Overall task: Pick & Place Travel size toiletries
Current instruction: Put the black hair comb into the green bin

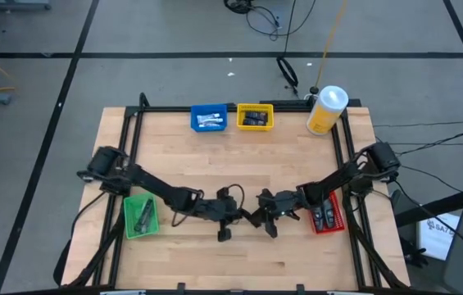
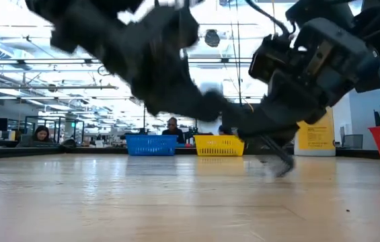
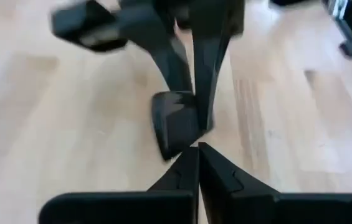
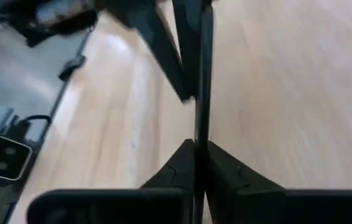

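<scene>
Two grippers, meeting tip to tip near the table's (image 1: 182, 180) front middle. Left gripper (image 1: 243, 215): jaws pressed together in the left wrist view, nothing between them. Right gripper (image 1: 261, 215): jaws likewise together in the right wrist view, a thin dark strip running out from their tips, hard to name. Between the two grippers, barely any gap; in the low view both hang just above the wood.

Outward from there, bare boards on all sides: wide open wood toward the back, a narrower strip toward the front edge.

Toiletries sorted into bins along the edges. Green bin (image 1: 140, 216) at the left edge beside the left arm, dark items (image 1: 144, 215) inside. Red bin (image 1: 327, 215) at the right edge under the right arm, dark items (image 1: 324, 216) inside. Blue bin (image 1: 208, 118) at the back edge with white tubes (image 1: 210, 121); yellow bin (image 1: 255, 117) just beside it with dark items (image 1: 254, 120). Yellow canister (image 1: 326, 111) upright at the back right corner, well apart from both grippers.
</scene>
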`<state>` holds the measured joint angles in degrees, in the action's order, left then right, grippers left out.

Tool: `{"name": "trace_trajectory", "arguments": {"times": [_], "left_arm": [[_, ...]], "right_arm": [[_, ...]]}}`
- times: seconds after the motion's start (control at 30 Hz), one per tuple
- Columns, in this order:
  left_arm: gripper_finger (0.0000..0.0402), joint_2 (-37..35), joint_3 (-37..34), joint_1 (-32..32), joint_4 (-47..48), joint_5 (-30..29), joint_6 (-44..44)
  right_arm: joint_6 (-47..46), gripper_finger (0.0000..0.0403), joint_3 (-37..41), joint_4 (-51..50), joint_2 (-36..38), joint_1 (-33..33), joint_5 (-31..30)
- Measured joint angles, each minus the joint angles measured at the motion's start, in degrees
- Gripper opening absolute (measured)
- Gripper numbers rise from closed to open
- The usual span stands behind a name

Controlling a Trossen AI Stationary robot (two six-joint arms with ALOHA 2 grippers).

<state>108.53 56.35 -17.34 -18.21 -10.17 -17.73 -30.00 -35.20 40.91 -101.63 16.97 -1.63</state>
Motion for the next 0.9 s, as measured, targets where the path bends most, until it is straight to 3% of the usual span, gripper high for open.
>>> {"name": "trace_trajectory", "arguments": {"times": [0.17,0.4,0.5,0.6,0.67,0.8,0.9], "left_arm": [[0.0008,-10.02,0.30,-2.19,6.85,-9.12,2.88],[0.0002,-19.03,0.41,-6.36,8.56,-21.12,16.14],[0.0016,-19.34,0.41,-5.32,6.19,-17.28,22.13],[0.0070,-18.76,0.40,-3.18,4.94,-10.37,23.86],[0.0121,-17.89,0.47,-1.42,5.43,-7.33,21.24],[0.0215,-15.68,0.38,1.71,8.30,-6.96,13.14],[0.0246,-14.35,0.40,3.33,9.15,-5.95,8.30]], "right_arm": [[4.02,0.0018,0.11,1.02,1.95,-0.02,-2.63],[11.92,0.0007,0.13,4.81,2.52,-0.02,-9.09],[13.84,0.0011,0.11,7.95,2.54,-0.02,-9.10],[14.69,0.0019,0.11,10.16,2.56,0.04,-9.07],[15.01,0.0018,0.11,11.23,2.56,0.04,-9.07],[16.18,0.0010,0.11,11.45,2.58,0.04,-8.89],[16.17,0.0011,0.11,11.47,2.58,0.04,-8.87]]}}
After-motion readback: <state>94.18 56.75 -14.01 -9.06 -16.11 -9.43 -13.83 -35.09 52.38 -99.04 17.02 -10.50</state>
